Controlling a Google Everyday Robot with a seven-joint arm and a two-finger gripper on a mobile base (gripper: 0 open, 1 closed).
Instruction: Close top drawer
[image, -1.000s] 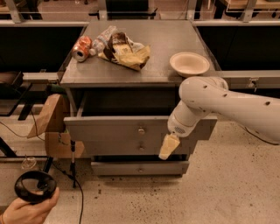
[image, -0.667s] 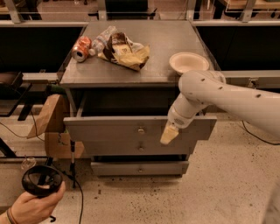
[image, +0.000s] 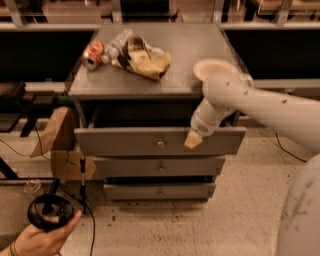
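Note:
The top drawer (image: 130, 141) of the grey cabinet stands pulled out, its wide grey front forward of the two lower drawers, with a small metal knob (image: 160, 144) at its centre. Its tray behind the front is dark. My white arm comes in from the right, and my gripper (image: 193, 140) rests against the drawer front, right of the knob. Its yellowish tip touches the panel.
On the cabinet top (image: 185, 55) lie an orange can (image: 93, 54), crumpled snack bags (image: 142, 59) and a white bowl (image: 215, 69). A cardboard box (image: 60, 145) stands left of the cabinet. A person's hand (image: 45, 235) holds a black controller (image: 49, 212) at bottom left. The two lower drawers (image: 159, 176) stick out slightly.
My gripper has moved in against the top drawer's front. The view of the cabinet has not shifted. The drawer looks a little less far out.

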